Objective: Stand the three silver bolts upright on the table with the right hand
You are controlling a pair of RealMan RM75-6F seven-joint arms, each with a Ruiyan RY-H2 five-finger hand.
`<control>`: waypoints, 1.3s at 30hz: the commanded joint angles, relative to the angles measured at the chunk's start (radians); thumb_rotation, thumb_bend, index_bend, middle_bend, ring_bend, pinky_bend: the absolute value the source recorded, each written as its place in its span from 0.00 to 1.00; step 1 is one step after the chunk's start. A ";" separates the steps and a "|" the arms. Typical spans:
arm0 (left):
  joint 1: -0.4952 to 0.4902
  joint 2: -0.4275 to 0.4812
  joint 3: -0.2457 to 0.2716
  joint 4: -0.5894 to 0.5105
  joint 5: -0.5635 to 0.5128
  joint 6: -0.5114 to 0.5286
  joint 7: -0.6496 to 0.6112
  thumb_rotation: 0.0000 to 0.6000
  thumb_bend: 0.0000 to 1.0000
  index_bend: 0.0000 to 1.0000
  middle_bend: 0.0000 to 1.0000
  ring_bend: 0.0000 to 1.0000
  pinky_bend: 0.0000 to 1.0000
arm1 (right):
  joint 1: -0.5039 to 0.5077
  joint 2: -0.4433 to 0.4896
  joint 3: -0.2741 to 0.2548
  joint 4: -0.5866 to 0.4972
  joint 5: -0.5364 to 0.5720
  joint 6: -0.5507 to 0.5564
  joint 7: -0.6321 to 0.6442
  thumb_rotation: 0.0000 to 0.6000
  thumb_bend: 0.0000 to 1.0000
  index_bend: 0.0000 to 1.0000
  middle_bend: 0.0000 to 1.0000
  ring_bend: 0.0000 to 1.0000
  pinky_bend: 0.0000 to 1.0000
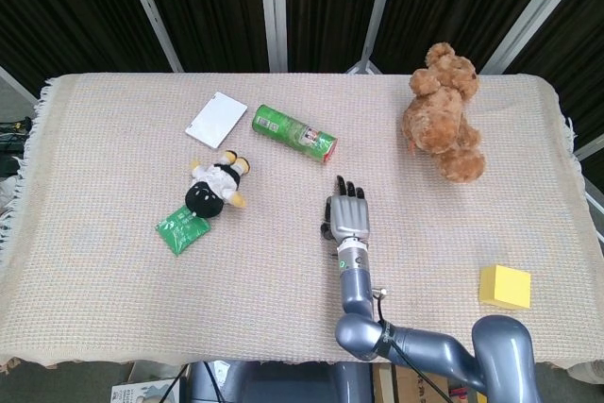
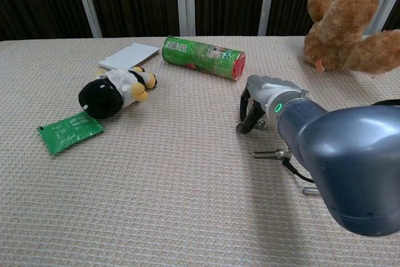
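Note:
My right hand (image 1: 346, 215) hovers palm down mid-table, its dark fingers (image 2: 249, 114) bent toward the cloth. I see nothing held in it. One silver bolt (image 2: 270, 153) lies on its side just behind the hand, beside the wrist. A second silver bolt (image 2: 309, 190) lies flat nearer me, partly hidden by the forearm. In the head view one bolt (image 1: 378, 292) shows beside the forearm. A third bolt is partly visible; none stands upright. My left hand is out of both views.
A green can (image 1: 294, 133) lies on its side beyond the hand, with a white card (image 1: 216, 119) further left. A black-and-white plush (image 1: 215, 187) and a green packet (image 1: 183, 227) sit left. A brown teddy bear (image 1: 442, 112) is back right, a yellow block (image 1: 504, 287) front right.

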State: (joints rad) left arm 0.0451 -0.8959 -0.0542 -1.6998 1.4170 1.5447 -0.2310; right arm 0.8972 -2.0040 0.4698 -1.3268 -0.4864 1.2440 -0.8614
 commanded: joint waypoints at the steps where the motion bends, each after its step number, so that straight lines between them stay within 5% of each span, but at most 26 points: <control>1: 0.000 0.001 0.001 -0.001 0.000 -0.001 -0.001 1.00 0.09 0.12 0.04 0.03 0.10 | 0.001 0.003 0.003 -0.008 -0.005 0.003 0.004 1.00 0.34 0.65 0.00 0.08 0.12; 20: -0.004 0.005 -0.002 -0.015 -0.014 -0.016 0.009 1.00 0.09 0.12 0.04 0.03 0.10 | 0.017 0.051 0.062 -0.114 0.033 0.018 0.023 1.00 0.35 0.65 0.00 0.08 0.12; 39: -0.009 0.006 -0.006 -0.024 -0.026 -0.027 0.020 1.00 0.09 0.12 0.04 0.03 0.10 | 0.037 0.065 0.066 -0.116 0.063 0.019 0.046 1.00 0.35 0.65 0.00 0.08 0.12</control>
State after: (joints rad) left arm 0.0362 -0.8896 -0.0600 -1.7237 1.3907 1.5176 -0.2107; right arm 0.9335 -1.9388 0.5361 -1.4431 -0.4241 1.2632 -0.8158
